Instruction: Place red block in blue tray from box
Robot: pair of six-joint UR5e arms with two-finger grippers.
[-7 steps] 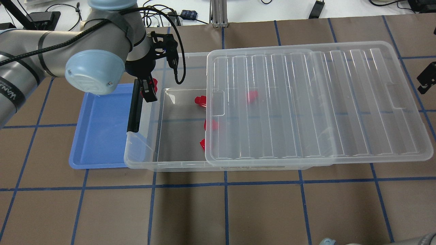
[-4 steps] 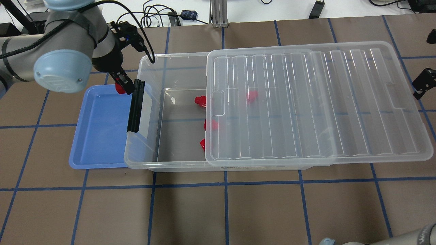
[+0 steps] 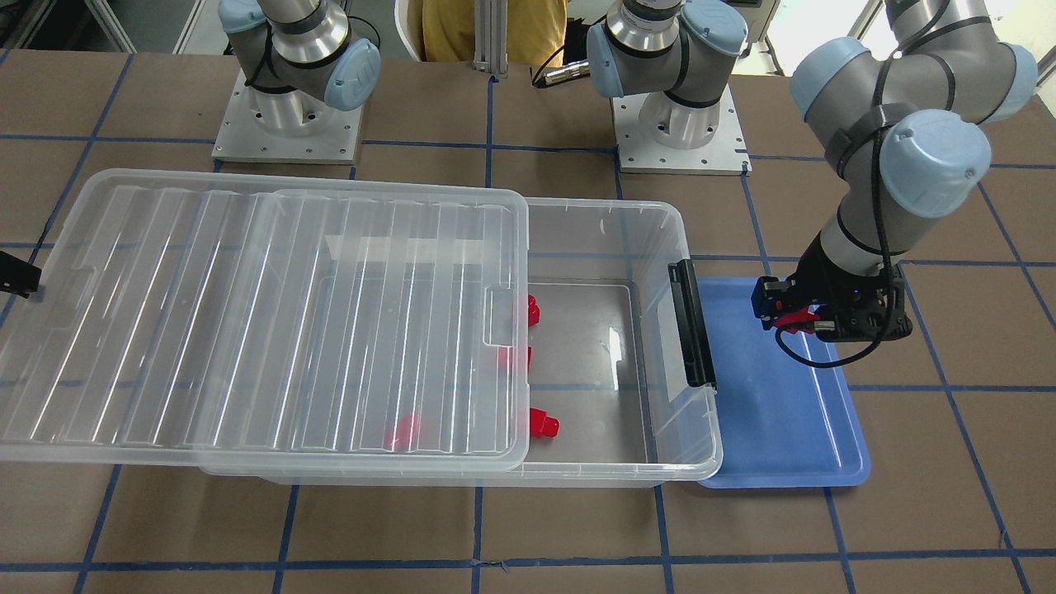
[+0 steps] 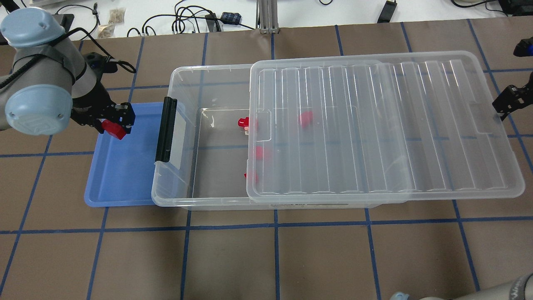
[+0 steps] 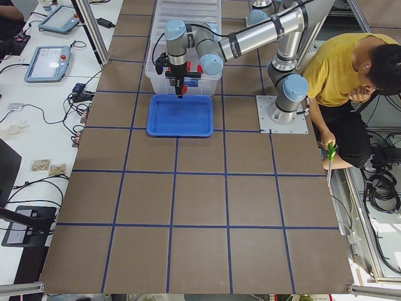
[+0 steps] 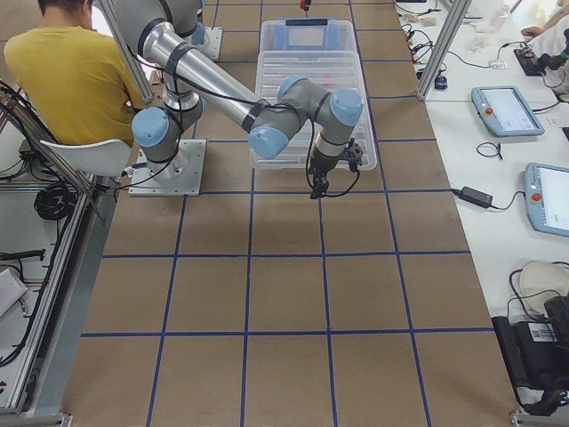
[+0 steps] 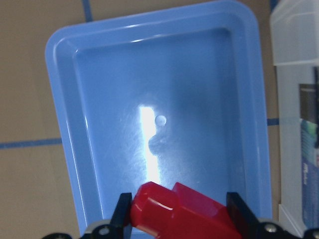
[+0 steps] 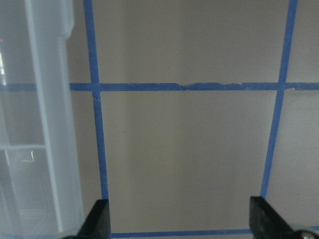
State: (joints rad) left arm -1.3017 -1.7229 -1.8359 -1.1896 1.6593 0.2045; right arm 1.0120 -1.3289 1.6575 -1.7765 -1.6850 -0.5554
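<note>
Overhead exterior view: the left gripper (image 4: 114,126), at frame left, has its jaws clamped on the red block (image 4: 111,129) over the upper left corner of the blue tray (image 4: 120,179). The tray lies against the latch end of the box (image 4: 173,189), whose lid (image 4: 374,125) is offset toward frame right. Four other blocks (image 4: 243,122) lie inside the box. The right gripper (image 8: 179,221) has its jaws spread wide with nothing between them, over the table (image 8: 184,149).
</note>
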